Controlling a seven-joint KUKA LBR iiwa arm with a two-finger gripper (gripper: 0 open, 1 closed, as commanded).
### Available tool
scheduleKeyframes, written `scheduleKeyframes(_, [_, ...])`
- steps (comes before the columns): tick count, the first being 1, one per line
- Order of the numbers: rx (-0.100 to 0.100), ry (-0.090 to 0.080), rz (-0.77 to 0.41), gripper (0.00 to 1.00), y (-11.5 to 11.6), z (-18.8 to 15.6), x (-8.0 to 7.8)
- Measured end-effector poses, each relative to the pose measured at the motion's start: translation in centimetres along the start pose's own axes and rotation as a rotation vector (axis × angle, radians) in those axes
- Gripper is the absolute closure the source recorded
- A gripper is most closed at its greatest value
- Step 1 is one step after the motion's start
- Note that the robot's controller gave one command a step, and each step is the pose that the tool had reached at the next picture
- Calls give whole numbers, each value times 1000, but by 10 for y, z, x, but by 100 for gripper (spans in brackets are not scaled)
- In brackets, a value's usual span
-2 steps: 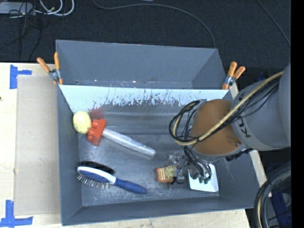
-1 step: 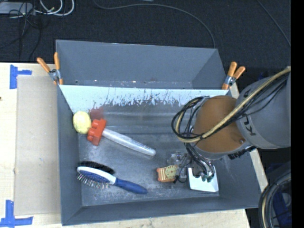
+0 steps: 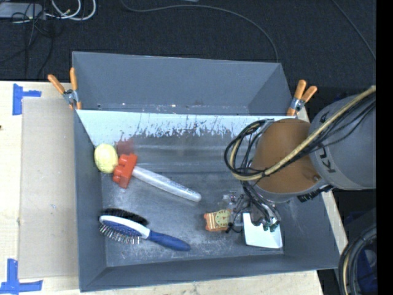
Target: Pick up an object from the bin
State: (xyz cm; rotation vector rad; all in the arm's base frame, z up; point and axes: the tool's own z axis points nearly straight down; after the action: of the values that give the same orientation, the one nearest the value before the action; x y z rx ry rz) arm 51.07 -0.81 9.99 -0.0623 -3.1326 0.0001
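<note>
Small orange-tan toy [image 3: 216,220], bin [image 3: 184,226] floor, lower right, beside white flat piece [image 3: 265,238]; jaws low just right of it, opening cannot be told; advise centring over toy, clear of piece, before closing.

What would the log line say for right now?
hand: low, bin's right side | nearest: tan toy, white block | left side: ball, hammer, brush
</note>
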Motion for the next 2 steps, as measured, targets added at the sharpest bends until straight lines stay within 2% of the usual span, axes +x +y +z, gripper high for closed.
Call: scheduleKeyframes(2, [0,4,1,100,0,-14,1])
